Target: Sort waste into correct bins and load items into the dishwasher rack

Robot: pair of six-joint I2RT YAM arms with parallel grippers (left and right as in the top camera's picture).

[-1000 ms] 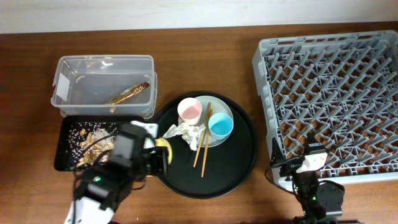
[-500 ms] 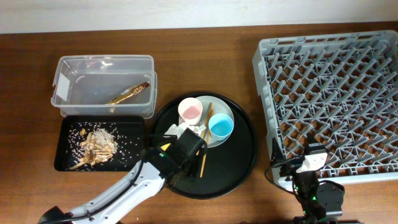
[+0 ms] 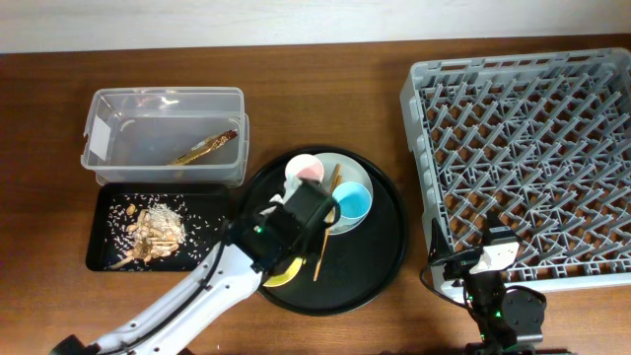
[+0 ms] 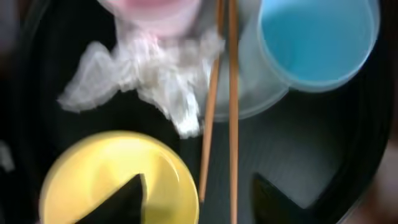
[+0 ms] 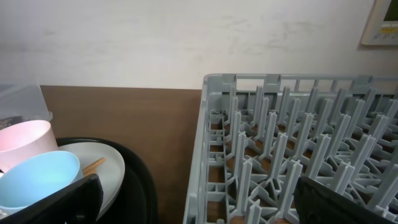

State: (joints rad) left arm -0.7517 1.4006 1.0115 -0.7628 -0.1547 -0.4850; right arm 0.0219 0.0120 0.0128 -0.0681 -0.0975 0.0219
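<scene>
From above, the left arm (image 3: 222,286) lies across the round black tray (image 3: 389,251), hiding part of the yellow bowl (image 3: 281,274) at the tray's near left. The chopsticks (image 3: 322,242) run from just right of the bowl up onto the plate (image 3: 353,170), between the pink cup (image 3: 308,168) and blue cup (image 3: 351,201). No dish stands in the rack (image 3: 523,148) on the right.

At the left wrist, the left fingers (image 4: 134,196) are released and empty, straddling the chopsticks' near ends. The napkin (image 4: 155,81) lies right against one stick, and the bowl's rim sits at one finger — a close here could snag paper, catch one stick alone, or clip the bowl. Sticks propped on the plate may also lever against the cups.

At the right wrist, the right fingers (image 5: 56,199) gape, empty, beside the rack's left wall — harmless, unless both arms crowd the tray.
</scene>
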